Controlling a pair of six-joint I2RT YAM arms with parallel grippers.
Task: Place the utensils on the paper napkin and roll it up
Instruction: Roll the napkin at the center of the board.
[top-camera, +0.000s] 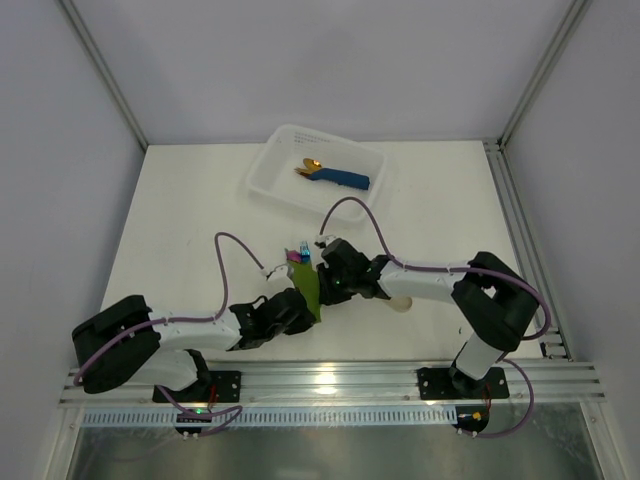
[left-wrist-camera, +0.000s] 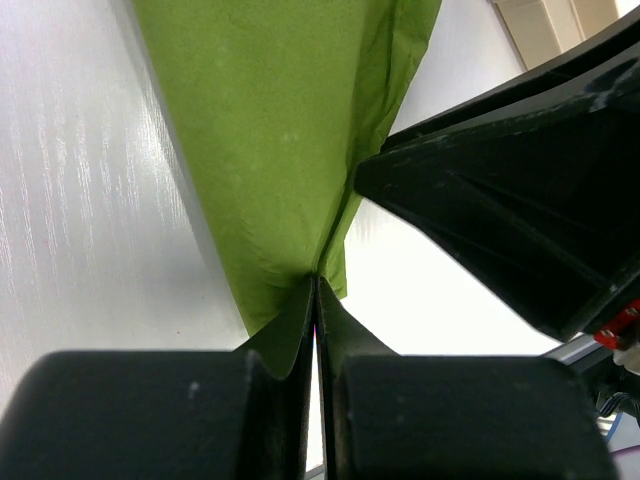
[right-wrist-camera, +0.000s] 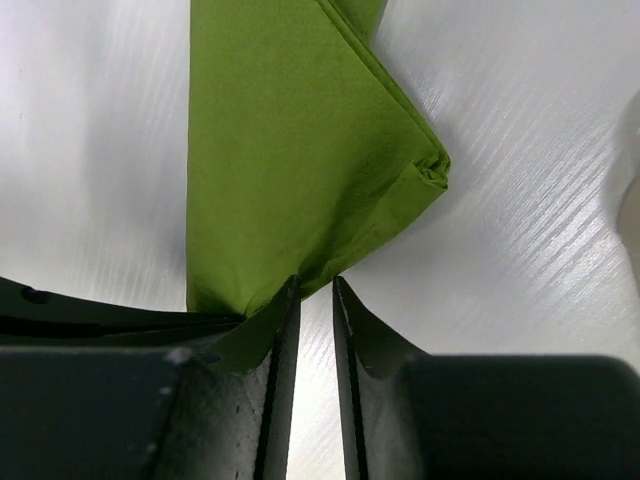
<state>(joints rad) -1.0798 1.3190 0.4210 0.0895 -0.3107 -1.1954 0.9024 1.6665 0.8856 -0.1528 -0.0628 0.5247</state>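
The olive-green paper napkin (top-camera: 308, 288) lies folded into a narrow bundle between the two arms at the table's middle front. The iridescent ends of the utensils (top-camera: 298, 257) stick out of its far end. My left gripper (top-camera: 300, 312) is at the bundle's near end. In the left wrist view it (left-wrist-camera: 316, 278) is shut, pinching the edge of the napkin (left-wrist-camera: 280, 130). My right gripper (top-camera: 325, 283) sits at the bundle's right side. In the right wrist view it (right-wrist-camera: 315, 282) stands slightly open, with bare table in the gap and the napkin (right-wrist-camera: 290, 150) touching its left fingertip.
A white plastic tray (top-camera: 262, 175) at the back holds a blue rolled napkin with gold cutlery (top-camera: 340, 178). A beige oblong piece (top-camera: 400, 302) lies under the right arm's forearm. The right arm's black body (left-wrist-camera: 520, 180) is close beside the left gripper.
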